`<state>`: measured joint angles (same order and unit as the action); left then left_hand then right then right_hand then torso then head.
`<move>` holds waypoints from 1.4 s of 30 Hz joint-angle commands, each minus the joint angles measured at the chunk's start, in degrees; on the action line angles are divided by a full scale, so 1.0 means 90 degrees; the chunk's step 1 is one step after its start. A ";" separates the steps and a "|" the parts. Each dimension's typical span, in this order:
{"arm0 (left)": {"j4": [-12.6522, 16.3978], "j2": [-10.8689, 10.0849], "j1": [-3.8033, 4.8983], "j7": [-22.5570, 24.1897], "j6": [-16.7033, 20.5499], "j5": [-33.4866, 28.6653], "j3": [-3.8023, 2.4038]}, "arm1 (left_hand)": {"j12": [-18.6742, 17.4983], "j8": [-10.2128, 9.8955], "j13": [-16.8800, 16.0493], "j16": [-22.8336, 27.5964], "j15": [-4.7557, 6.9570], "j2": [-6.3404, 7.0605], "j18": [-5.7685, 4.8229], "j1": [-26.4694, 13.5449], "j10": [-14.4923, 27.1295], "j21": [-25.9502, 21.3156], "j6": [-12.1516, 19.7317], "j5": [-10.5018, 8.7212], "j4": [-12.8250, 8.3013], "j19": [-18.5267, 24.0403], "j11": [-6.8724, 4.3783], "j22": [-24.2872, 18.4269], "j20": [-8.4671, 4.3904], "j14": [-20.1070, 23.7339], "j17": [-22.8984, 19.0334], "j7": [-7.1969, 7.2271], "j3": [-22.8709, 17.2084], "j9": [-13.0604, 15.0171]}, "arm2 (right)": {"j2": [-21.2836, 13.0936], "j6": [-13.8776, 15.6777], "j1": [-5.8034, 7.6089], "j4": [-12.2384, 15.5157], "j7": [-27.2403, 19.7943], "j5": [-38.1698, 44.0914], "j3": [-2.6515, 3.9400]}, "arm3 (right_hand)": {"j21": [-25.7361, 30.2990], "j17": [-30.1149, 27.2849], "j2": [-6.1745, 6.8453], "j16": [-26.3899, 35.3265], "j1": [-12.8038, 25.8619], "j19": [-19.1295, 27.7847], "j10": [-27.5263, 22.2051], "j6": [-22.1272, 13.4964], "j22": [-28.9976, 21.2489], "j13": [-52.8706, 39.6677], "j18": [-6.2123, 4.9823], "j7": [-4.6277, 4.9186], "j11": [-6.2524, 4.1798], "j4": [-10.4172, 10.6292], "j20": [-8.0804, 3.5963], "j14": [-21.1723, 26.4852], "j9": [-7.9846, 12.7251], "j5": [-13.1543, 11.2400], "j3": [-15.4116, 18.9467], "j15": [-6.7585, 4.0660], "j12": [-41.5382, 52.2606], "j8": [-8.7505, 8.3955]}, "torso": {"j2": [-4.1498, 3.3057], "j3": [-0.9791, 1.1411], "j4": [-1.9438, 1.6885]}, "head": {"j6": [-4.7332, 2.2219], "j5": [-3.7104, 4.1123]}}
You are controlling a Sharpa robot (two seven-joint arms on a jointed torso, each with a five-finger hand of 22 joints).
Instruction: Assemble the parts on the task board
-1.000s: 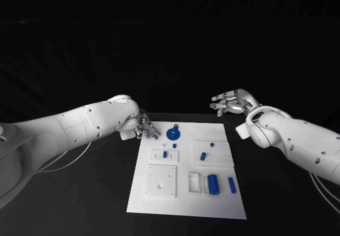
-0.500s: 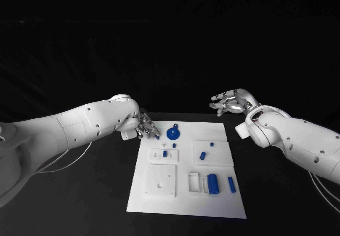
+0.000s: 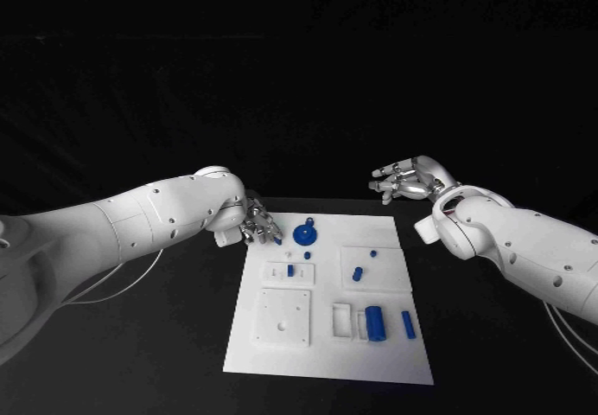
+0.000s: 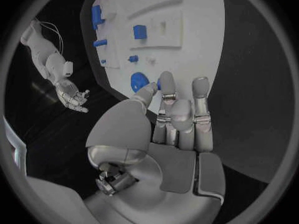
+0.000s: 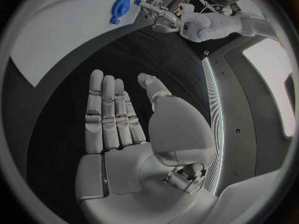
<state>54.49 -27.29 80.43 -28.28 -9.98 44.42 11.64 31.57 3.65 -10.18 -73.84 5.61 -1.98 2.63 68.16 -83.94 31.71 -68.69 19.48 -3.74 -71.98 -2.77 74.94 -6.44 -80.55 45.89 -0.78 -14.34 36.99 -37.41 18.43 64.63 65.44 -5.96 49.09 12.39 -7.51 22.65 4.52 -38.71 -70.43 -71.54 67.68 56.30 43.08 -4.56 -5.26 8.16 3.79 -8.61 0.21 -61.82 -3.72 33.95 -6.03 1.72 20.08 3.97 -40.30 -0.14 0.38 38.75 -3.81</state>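
Observation:
The white task board [image 3: 324, 359] lies in the middle of the black table. A round blue part [image 3: 305, 234] with a knob sits near its far edge. My left hand [image 3: 258, 226] hovers at the board's far left corner, just beside that round part, fingers partly closed and holding a small blue part. In the left wrist view the left hand [image 4: 177, 119] reaches over the board [image 4: 199, 45], its fingertips partly covering the round part [image 4: 138, 81]. My right hand [image 3: 401, 181] is raised beyond the far right corner, off the board. It appears flat and empty as right hand [image 5: 118, 119].
Further blue parts lie on the board: a small peg [image 3: 372, 254], a short piece [image 3: 357, 274], a piece in a white block [image 3: 289, 271], a thick cylinder [image 3: 374, 322] and a slim one [image 3: 408, 324]. Black table surrounds the board.
My left hand has edged slightly toward the round blue part. The right hand has stayed where it was.

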 commanded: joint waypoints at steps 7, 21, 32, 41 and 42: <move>0.0401 -0.0239 0.0005 0.0115 0.0490 -0.0183 -0.0007 | 0.0152 0.0019 0.0013 -0.0005 0.0050 0.0185 0.0045 -0.0090 -0.0325 0.0087 -0.0255 0.0597 -0.0520 -0.0084 -0.0119 0.0110 -0.0015 -0.0136 0.0037 0.0065 -0.0543 0.0144 | -0.0018 -0.0091 -0.0002 0.0013 -0.0035 0.0047 0.0004 | -0.0028 -0.0009 -0.0039 0.0015 0.0023 0.0048 0.0003 -0.0028 -0.0005 0.0005 -0.0032 0.0013 -0.0010 -0.0016 0.0015 0.0040 0.0006 0.0034 -0.0002 -0.0007 -0.0019 -0.0027 | 0.0005 0.0001 -0.0004 | -0.0015 0.0003; 0.2056 -0.1228 0.0107 -0.0049 0.1088 -0.0560 -0.0031 | 0.0264 0.0017 0.0064 0.0008 0.0081 0.0307 0.0038 -0.0199 -0.0329 0.0138 -0.0412 0.1087 -0.0646 -0.0122 -0.0158 0.0114 -0.0050 -0.0200 0.0109 0.0097 -0.0686 0.0153 | -0.0089 -0.0087 -0.0004 -0.0005 -0.0031 0.0044 0.0003 | -0.0028 -0.0009 -0.0039 0.0015 0.0023 0.0048 0.0003 -0.0028 -0.0005 0.0005 -0.0032 0.0013 -0.0010 -0.0016 0.0015 0.0040 0.0006 0.0034 -0.0002 -0.0007 -0.0019 -0.0027 | 0.0027 0.0010 -0.0024 | 0.0016 0.0006; 0.2963 -0.1730 0.0135 -0.0136 0.1042 0.0131 0.0010 | 0.0284 0.0015 0.0092 0.0002 0.0084 0.0343 0.0044 -0.0215 -0.0330 0.0169 -0.0470 0.1202 -0.0716 -0.0112 -0.0170 0.0114 -0.0048 -0.0206 0.0137 0.0106 -0.0738 0.0166 | -0.0115 -0.0091 -0.0037 -0.0023 -0.0028 0.0038 0.0002 | -0.0039 -0.0012 -0.0040 0.0012 0.0027 0.0047 0.0004 -0.0030 -0.0031 0.0004 -0.0032 0.0013 -0.0010 -0.0012 0.0015 0.0042 0.0006 0.0045 0.0010 -0.0007 -0.0017 -0.0026 | 0.0053 0.0016 -0.0042 | 0.0053 -0.0012; 0.3206 -0.1784 0.0132 -0.0113 0.1086 0.0692 0.0047 | 0.0285 0.0016 0.0103 0.0003 0.0083 0.0347 0.0047 -0.0225 -0.0330 0.0181 -0.0485 0.1234 -0.0737 -0.0108 -0.0173 0.0113 -0.0046 -0.0208 0.0142 0.0108 -0.0754 0.0165 | -0.0116 -0.0097 -0.0064 -0.0022 -0.0032 0.0033 0.0002 | -0.0039 -0.0012 -0.0040 0.0012 0.0027 0.0047 0.0004 -0.0030 -0.0031 0.0004 -0.0032 0.0013 -0.0010 -0.0012 0.0015 0.0042 0.0006 0.0045 0.0010 -0.0007 -0.0017 -0.0026 | 0.0043 0.0023 -0.0045 | 0.0088 -0.0042; 0.3224 -0.1784 0.0131 -0.0103 0.1089 0.0785 0.0055 | 0.0285 0.0016 0.0103 0.0003 0.0083 0.0347 0.0047 -0.0225 -0.0330 0.0181 -0.0485 0.1234 -0.0737 -0.0108 -0.0173 0.0113 -0.0046 -0.0208 0.0142 0.0108 -0.0754 0.0165 | -0.0115 -0.0098 -0.0066 -0.0023 -0.0033 0.0033 0.0002 | -0.0039 -0.0012 -0.0040 0.0012 0.0027 0.0047 0.0004 -0.0030 -0.0031 0.0004 -0.0032 0.0013 -0.0010 -0.0012 0.0015 0.0042 0.0006 0.0045 0.0010 -0.0007 -0.0017 -0.0026 | 0.0044 0.0022 -0.0040 | 0.0079 -0.0045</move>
<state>83.11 -43.35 81.56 -29.44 -0.82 47.36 12.12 33.82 3.39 -9.30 -73.84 6.34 1.29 2.64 65.77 -84.27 33.04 -70.31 30.34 -4.74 -72.71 -3.10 74.91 -6.76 -82.12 47.08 -2.24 -15.32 38.47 -38.47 18.29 64.10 65.20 -5.94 49.10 12.38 -7.51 22.61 4.52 -38.71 -70.43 -71.54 67.68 56.31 42.86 -4.58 -5.26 8.15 3.79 -8.61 0.21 -61.82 -3.72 34.17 -6.03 1.72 20.08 3.98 -39.86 0.05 -0.02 39.37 -4.16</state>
